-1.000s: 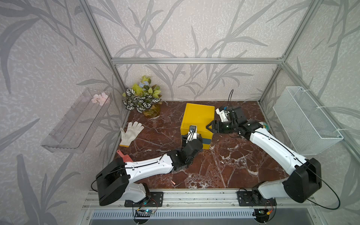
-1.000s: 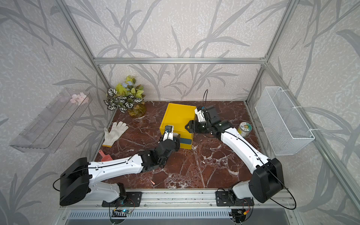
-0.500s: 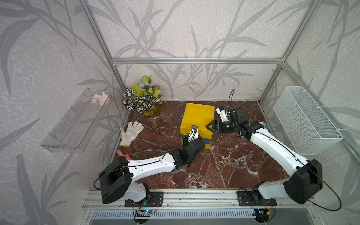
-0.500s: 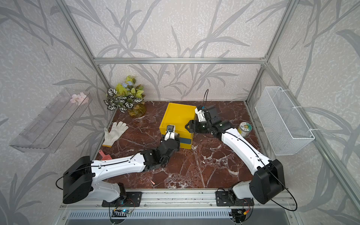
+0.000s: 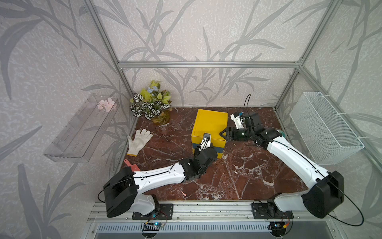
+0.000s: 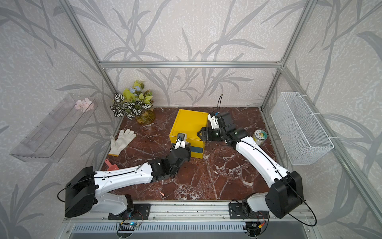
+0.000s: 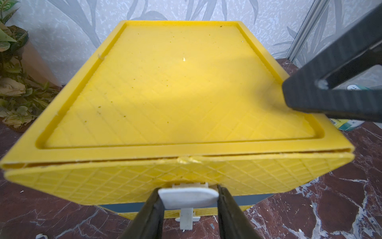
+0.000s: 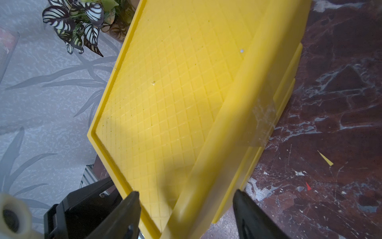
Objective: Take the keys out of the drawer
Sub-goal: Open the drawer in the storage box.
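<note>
Pinches the white handle point(image 7: 186, 199) of the closed drawer point(image 7: 103, 182) with the left gripper point(image 7: 188, 193), straddles the top edge of the yellow box point(image 5: 210, 124) with the right gripper point(image 8: 186, 194) spread wide, shows no keys, presumably inside, and next needs a straight outward pull.

drawer box point(image 5: 210, 122): 1 | glove point(image 5: 139, 139): 1 | plant point(image 5: 152, 105): 1 | wire basket point(image 5: 322, 132): 1 | clear shelf point(image 5: 82, 128): 1

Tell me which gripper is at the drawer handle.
The left gripper: its fingers pinch the white handle; the right gripper straddles the yellow box's top edge, open.
</note>
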`<state>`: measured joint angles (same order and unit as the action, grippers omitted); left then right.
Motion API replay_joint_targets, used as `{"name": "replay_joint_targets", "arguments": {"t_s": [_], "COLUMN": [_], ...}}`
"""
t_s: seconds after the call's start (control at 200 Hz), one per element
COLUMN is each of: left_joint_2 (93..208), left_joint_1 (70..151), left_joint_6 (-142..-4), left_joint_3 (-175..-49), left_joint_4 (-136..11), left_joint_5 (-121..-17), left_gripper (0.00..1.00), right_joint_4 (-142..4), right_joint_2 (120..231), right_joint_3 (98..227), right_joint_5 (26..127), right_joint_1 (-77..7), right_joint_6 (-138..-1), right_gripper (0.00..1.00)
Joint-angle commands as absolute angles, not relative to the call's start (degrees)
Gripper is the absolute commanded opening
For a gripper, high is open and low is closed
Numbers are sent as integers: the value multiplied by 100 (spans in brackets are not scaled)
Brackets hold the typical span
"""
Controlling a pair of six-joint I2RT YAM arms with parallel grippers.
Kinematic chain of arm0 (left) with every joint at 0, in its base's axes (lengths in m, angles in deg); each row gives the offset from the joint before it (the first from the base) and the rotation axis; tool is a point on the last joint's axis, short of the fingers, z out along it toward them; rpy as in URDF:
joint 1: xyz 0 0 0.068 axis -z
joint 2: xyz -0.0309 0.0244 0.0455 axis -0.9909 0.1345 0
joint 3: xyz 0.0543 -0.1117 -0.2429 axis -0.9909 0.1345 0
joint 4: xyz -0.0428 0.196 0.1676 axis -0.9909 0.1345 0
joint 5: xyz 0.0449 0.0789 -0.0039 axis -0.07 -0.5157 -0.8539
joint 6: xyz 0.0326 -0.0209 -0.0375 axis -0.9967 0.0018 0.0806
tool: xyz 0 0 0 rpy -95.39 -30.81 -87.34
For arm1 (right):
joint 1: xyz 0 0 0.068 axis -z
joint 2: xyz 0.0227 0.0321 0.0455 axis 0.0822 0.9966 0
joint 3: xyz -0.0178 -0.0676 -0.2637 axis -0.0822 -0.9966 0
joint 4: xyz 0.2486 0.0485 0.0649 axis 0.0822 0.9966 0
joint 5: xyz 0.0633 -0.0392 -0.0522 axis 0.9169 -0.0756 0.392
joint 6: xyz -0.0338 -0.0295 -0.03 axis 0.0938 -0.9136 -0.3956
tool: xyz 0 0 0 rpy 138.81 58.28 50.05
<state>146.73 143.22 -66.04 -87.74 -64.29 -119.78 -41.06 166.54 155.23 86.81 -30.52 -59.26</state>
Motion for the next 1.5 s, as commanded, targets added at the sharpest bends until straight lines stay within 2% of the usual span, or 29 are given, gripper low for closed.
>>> {"name": "replay_joint_targets", "arguments": {"t_s": [0.0, 0.61, 0.985, 1.494], "left_joint_2": [14444, 13789, 13588, 13374], "left_joint_1": [14439, 15227, 15734, 16343], "left_joint_6": [-6541, -6101, -5948, -5724], "left_joint_3": [-8712, -8095, -7966, -7817], "left_joint_4": [-6352, -6066, -5948, -5715], "left_joint_5": [-12034, -12461, -12935, -13388], "left_gripper": [42, 42, 42, 43], "right_joint_4": [-4131, -4156, -4096, -4010], "right_joint_2": [16488, 16855, 17076, 16801], "right_joint_3": [15506, 15832, 16122, 15923], "right_joint_5": [8602, 8033, 8052, 7938], "right_joint_1": [-3029, -3020, -3018, -3029], "right_joint_6": [-5963, -5932, -6005, -6016], "right_gripper": [75, 76, 76, 76]}}
